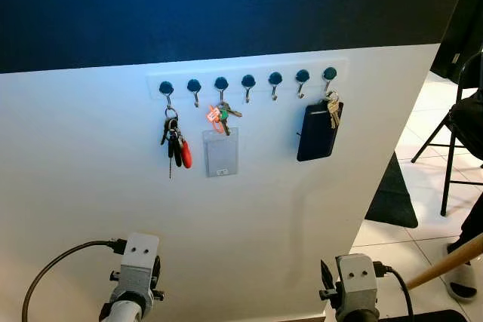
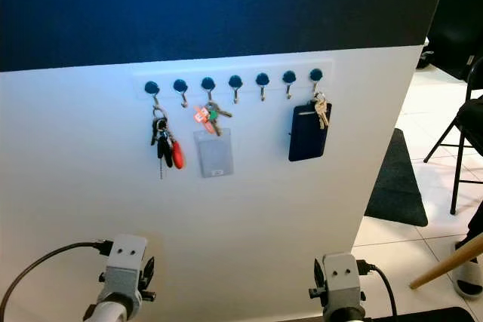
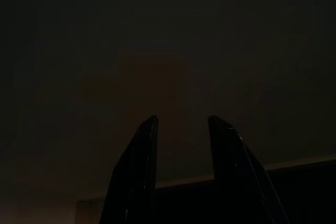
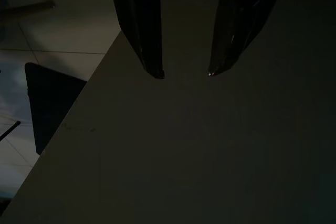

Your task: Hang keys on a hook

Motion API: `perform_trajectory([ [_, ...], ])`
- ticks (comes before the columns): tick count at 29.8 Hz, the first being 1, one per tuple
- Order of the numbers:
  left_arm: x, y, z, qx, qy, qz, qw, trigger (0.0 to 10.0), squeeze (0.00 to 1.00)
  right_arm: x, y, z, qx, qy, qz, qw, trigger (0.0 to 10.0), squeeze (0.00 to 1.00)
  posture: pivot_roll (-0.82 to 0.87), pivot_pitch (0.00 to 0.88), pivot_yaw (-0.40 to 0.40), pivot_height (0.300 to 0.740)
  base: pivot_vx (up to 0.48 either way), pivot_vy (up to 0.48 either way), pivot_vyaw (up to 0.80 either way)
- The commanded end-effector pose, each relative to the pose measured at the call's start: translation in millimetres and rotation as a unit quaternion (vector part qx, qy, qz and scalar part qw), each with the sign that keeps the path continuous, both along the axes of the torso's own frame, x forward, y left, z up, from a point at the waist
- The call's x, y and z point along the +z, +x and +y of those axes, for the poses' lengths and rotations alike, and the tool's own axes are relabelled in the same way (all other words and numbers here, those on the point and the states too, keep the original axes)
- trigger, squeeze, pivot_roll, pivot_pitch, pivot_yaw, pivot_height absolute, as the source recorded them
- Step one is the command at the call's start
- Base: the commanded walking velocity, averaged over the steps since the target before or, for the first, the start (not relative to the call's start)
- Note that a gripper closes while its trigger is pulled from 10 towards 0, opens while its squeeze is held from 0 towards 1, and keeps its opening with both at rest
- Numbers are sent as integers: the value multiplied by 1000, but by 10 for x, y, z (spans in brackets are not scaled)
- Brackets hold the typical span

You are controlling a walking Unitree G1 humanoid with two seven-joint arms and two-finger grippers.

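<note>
Keys are nowhere between either pair of fingers: the left gripper (image 3: 181,124) shows its two black fingers parted with nothing between them in a very dark view, and the right gripper (image 4: 184,72) likewise has its fingers apart and empty, pointing at the white wall (image 1: 90,186). Both arms sit low, well below the hook rail (image 1: 249,81). Three bunches already hang there: keys with a red fob (image 1: 175,145) on the first hook, keys with a clear badge holder (image 1: 221,148) on the third, and keys with a black pouch (image 1: 317,132) on the last. To my eye the job looks done; any further hanging should aim for a free hook (image 1: 275,81), lifting a ring cleanly over its tip.
</note>
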State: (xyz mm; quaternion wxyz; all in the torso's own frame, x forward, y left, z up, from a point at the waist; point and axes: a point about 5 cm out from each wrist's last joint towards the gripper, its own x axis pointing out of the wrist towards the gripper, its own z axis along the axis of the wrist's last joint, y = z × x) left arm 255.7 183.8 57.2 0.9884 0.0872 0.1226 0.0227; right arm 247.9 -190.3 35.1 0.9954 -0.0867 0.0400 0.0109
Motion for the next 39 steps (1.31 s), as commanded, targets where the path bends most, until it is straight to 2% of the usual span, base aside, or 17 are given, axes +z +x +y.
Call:
perform_trajectory([
  [1, -46, -47, 7, 2, -2, 8, 1000, 10000, 0, -53, -35, 4, 0, 1, 9, 1000, 10000, 0, 40, 115, 61, 740, -322, 0, 0],
  [39, -53, -66, 5, 6, -3, 11, 1000, 10000, 0, -60, -21, 2, 0, 8, 11, 1000, 10000, 0, 45, 117, 57, 740, -413, 0, 0],
])
